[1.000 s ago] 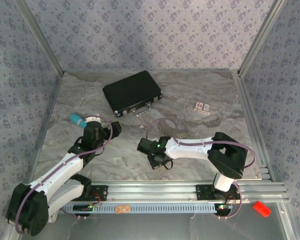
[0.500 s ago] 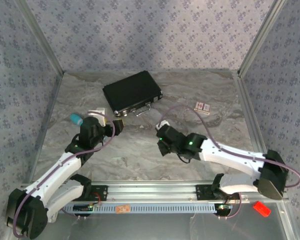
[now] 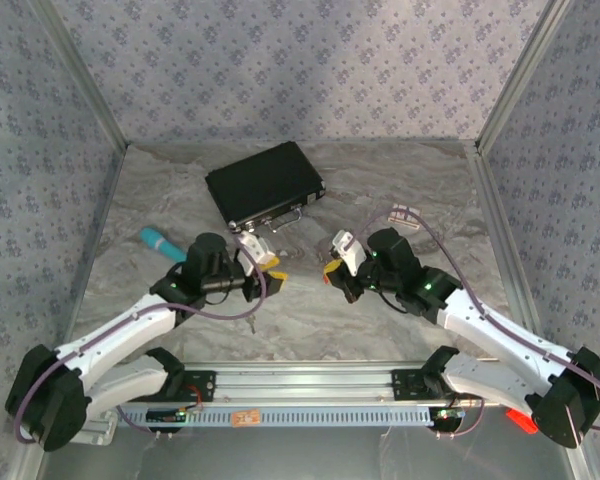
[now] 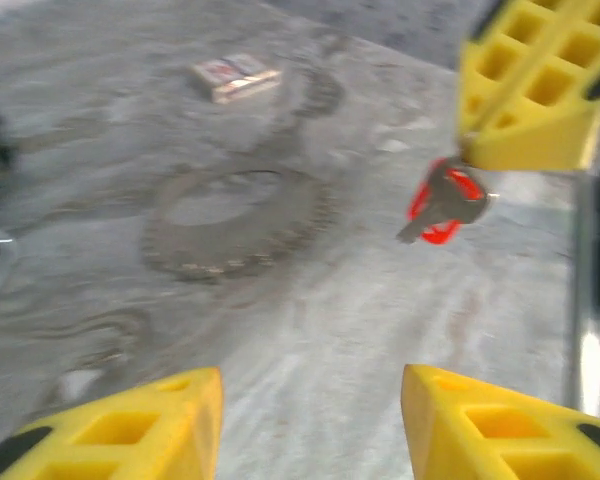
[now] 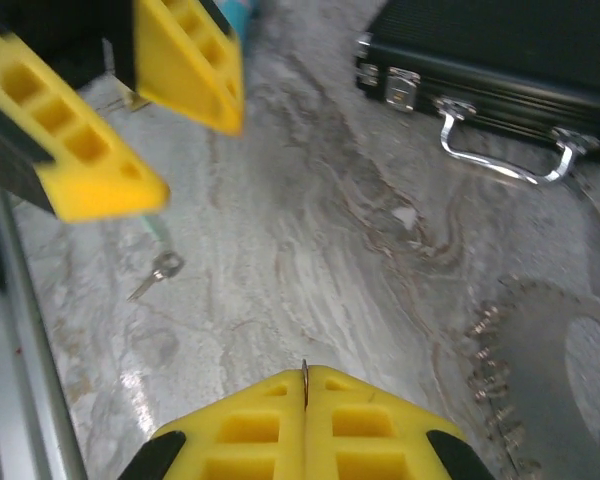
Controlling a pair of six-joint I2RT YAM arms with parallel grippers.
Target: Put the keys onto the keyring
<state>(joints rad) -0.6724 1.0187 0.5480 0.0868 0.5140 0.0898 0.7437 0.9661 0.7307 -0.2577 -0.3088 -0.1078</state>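
1. The left arm [image 3: 130,325] stretches forward and to the right, and its end effector [image 3: 263,262] points across at the right one.
2. The left end effector's fingers [image 4: 130,430] stand about half open.
3. The right arm [image 3: 480,320] reaches forward and to the left. Its end effector [image 3: 336,262] faces the left one, near but apart.
4. The right end effector's fingers [image 5: 250,420] are pressed together, pinching a red-headed key [image 4: 442,200].

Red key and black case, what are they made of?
Key: seemingly grey metal with a dull shine, and a glossy red plastic head. Case: black, finely lined shell, maybe plastic or metal, hard to tell; its handle and latches look like shiny chrome metal, catching bright glints.
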